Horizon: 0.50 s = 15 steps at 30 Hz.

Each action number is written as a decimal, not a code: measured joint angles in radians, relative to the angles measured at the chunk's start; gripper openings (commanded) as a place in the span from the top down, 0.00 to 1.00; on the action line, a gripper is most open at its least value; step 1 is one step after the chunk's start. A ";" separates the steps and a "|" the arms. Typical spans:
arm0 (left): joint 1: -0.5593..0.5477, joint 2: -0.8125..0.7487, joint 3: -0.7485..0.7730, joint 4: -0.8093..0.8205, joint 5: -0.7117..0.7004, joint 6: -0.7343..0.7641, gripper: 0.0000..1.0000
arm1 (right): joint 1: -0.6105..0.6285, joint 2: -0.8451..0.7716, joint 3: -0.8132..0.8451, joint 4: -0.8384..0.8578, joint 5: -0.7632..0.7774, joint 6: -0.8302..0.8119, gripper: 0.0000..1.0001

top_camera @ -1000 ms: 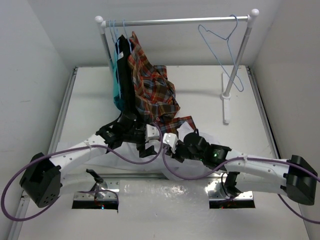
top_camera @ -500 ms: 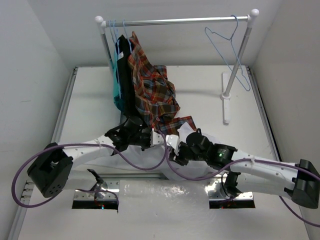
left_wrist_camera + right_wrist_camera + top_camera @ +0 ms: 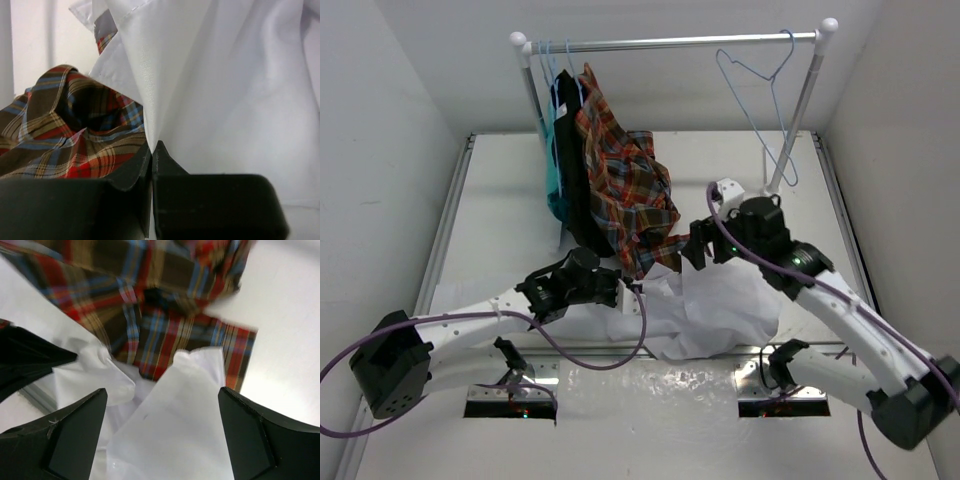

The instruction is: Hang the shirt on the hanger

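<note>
Far left on the top cam, my L arm reaches in low across the tabletop toward the middle. My left jaws are shut tight. On the wrist cam the two fingertips meet w/ no gap and pinch a folded edge of the shirt, which rises straight up from the pinch. The plaid shirt shows just left of that edge.

Back left, the rack carries a teal garment and a black garment at its left end. The plaid shirt hangs right beside them, and its lower part spreads onto the tabletop.

Center: the shirt is a crumpled white heap on the tabletop near the front edge, btwn the two arms. Its far edge meets the plaid tail. It's not on a hanger.

Right of center, my R arm is raised, w/ the wrist over the heap's far side. My right jaws stand wide apart, fingertips well clear of each other, nothing clamped. That wrist cam looks down btwn them at the shirt and the plaid shirt below. I can't tell if they touch cloth.

Far right, the hanger hangs bare by its hook from the rack's right end, tilted, well apart from the shirt.
</note>
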 measured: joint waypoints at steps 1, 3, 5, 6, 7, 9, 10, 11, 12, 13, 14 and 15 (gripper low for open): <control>-0.005 -0.001 -0.002 0.000 -0.014 0.013 1.00 | -0.008 0.045 0.010 -0.011 0.000 0.025 0.11; -0.011 -0.006 -0.008 -0.003 -0.035 0.035 1.00 | -0.026 0.132 0.015 -0.037 -0.005 0.071 0.07; -0.021 -0.016 -0.017 -0.008 -0.050 0.051 1.00 | -0.058 0.199 0.015 -0.075 -0.005 0.113 0.05; -0.026 -0.020 -0.020 -0.010 -0.053 0.053 1.00 | -0.071 0.228 0.015 -0.089 -0.004 0.130 0.06; -0.029 -0.023 -0.022 -0.011 -0.055 0.055 1.00 | -0.081 0.250 0.015 -0.094 -0.005 0.144 0.06; -0.033 -0.024 -0.024 -0.010 -0.061 0.055 1.00 | -0.089 0.292 0.015 -0.091 -0.011 0.174 0.06; -0.033 -0.024 -0.024 -0.010 -0.064 0.055 1.00 | -0.083 0.309 0.014 -0.083 -0.016 0.188 0.06; -0.033 -0.024 -0.024 -0.010 -0.066 0.055 1.00 | -0.076 0.321 0.014 -0.074 -0.020 0.199 0.07; -0.033 -0.024 -0.024 -0.010 -0.068 0.055 1.00 | -0.066 0.333 0.014 -0.061 -0.022 0.212 0.07; -0.034 -0.024 -0.024 -0.009 -0.070 0.055 1.00 | -0.055 0.342 0.014 -0.050 -0.023 0.219 0.08; -0.034 -0.024 -0.024 -0.009 -0.071 0.054 1.00 | -0.042 0.352 0.014 -0.043 -0.018 0.225 0.09; -0.034 -0.024 -0.024 -0.007 -0.074 0.051 1.00 | -0.026 0.364 0.013 -0.038 -0.005 0.225 0.09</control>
